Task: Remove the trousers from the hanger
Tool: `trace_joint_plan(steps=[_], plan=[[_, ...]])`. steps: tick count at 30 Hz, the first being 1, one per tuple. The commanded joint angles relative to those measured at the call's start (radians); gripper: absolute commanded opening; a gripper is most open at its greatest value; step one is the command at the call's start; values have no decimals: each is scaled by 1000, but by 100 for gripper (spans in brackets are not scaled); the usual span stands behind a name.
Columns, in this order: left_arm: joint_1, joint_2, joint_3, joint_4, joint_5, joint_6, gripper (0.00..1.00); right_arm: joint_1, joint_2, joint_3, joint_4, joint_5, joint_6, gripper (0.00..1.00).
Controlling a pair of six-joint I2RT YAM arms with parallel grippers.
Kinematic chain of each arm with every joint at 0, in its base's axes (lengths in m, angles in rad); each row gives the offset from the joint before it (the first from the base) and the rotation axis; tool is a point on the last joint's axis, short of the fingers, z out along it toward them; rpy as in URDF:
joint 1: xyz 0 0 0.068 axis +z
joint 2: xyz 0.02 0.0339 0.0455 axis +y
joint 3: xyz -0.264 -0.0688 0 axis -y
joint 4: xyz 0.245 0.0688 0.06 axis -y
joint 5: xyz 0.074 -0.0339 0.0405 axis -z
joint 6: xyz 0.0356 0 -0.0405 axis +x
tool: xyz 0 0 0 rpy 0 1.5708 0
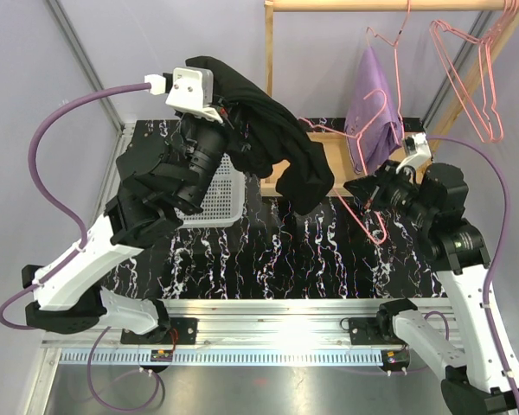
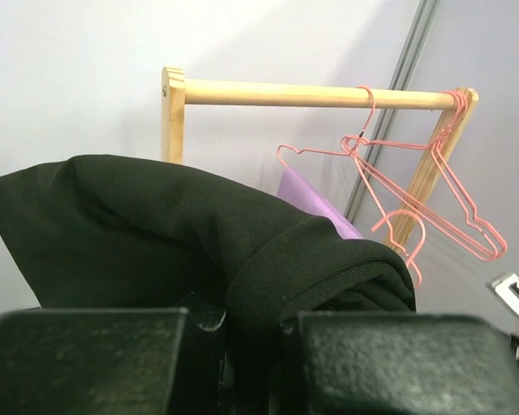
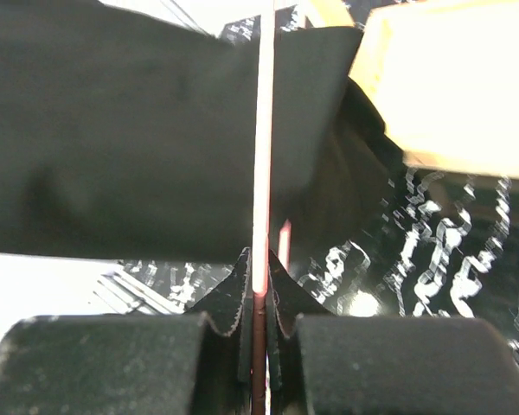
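Black trousers point(image 1: 272, 130) hang bunched from the left gripper point(image 2: 242, 346), whose fingers are pressed together on the cloth. The gripper is raised above a white basket point(image 1: 229, 207) at the left of the tabletop point(image 1: 329, 251). The cloth drapes rightward and down, its lower end hanging over mid-tabletop. Right of it, the right gripper point(image 3: 258, 346) pinches a thin pink wire hanger point(image 3: 261, 156); in the right wrist view the wire crosses the black cloth. Behind, purple trousers point(image 1: 372, 112) hang below a wooden rail point(image 1: 346, 5). More pink hangers point(image 1: 493, 130) hang further right.
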Motion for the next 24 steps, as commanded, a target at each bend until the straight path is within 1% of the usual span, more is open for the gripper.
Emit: trace_joint_plan(steps=[1, 5, 8, 12, 16, 19, 23, 24], plan=[[9, -33, 80, 73, 11, 34, 0, 4, 31, 80, 149, -76, 40, 0], [17, -16, 106, 42, 13, 50, 0, 4, 68, 91, 181, -99, 69, 0], [23, -4, 131, 10, 32, 54, 0, 5, 82, 96, 228, -139, 127, 0], [24, 48, 180, -64, 56, 56, 0, 22, 100, 140, 255, -153, 152, 0], [28, 77, 247, -108, 56, 69, 0, 30, 123, 182, 212, -128, 122, 0], [28, 79, 269, -115, 42, 80, 0, 31, 119, 166, 197, -110, 102, 0], [31, 86, 329, -108, 19, 120, 0, 31, 105, 129, 197, -105, 96, 0], [29, 91, 367, -113, 17, 128, 0, 31, 105, 129, 192, -99, 89, 0]])
